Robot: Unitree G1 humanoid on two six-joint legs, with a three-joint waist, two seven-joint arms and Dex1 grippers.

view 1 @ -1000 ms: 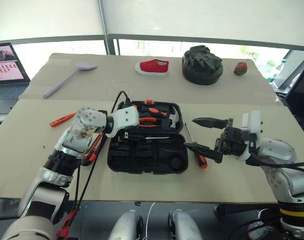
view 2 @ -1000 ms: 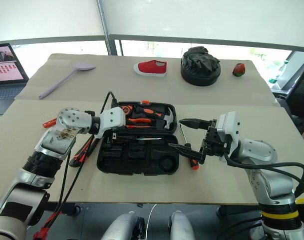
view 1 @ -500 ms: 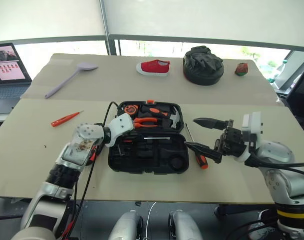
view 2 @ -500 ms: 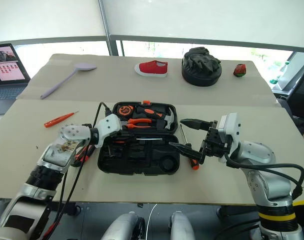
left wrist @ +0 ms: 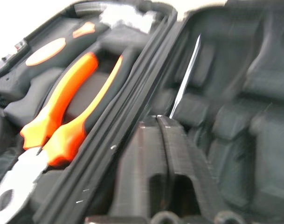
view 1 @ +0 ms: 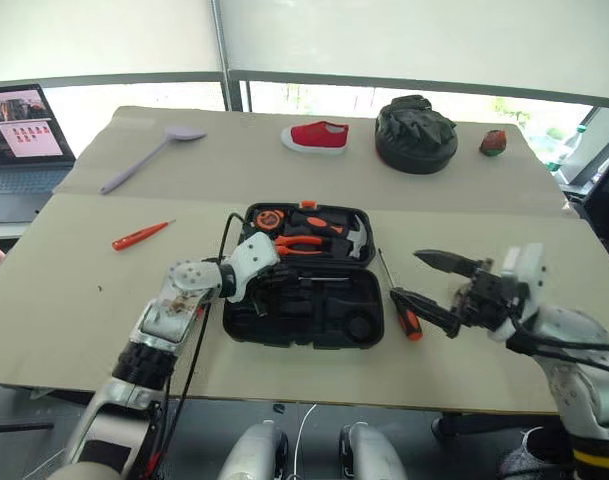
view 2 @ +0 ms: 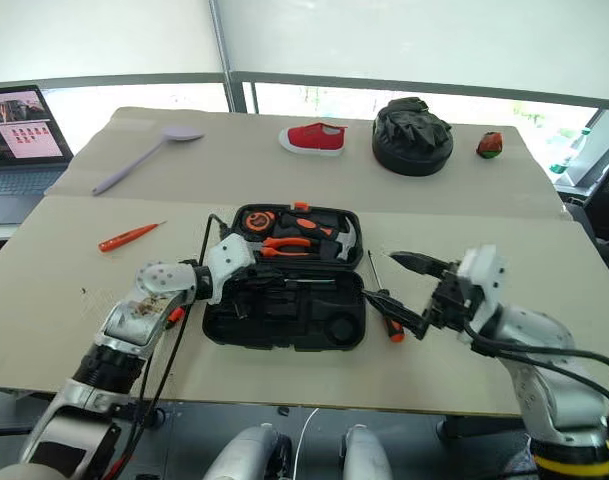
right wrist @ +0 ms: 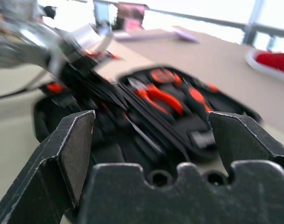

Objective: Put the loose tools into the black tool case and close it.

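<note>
the black tool case [view 1: 304, 318] lies open at the middle of the near table [view 1: 64, 320], its far half holding orange-handled pliers [view 1: 306, 243], its near half mostly bare slots with 1 thin metal shaft [left wrist: 184, 79] lying in it. the left gripper [left wrist: 164, 140] sits over the case's left edge, its fingers pressed together with nothing between them, the tips by the end of that shaft. the right gripper [view 1: 431, 283] hovers right of the case with its 2 fingers spread wide and nothing in them. between it and the case's right edge lies a black-and-orange screwdriver [view 1: 400, 312], just beside the case. an all orange-red screwdriver [view 1: 141, 235] lies alone well to the left, with bare tabletop around it. the near strip of table in front of the case is bare up to its edge. on the far table [view 1: 544, 170] sit a lilac spoon [view 1: 149, 160], a red shoe [view 1: 319, 136], a round black bag [view 1: 415, 133] and a small red object [view 1: 493, 142]. a laptop [view 1: 22, 125] stands far left, under windows with pale blinds.
</note>
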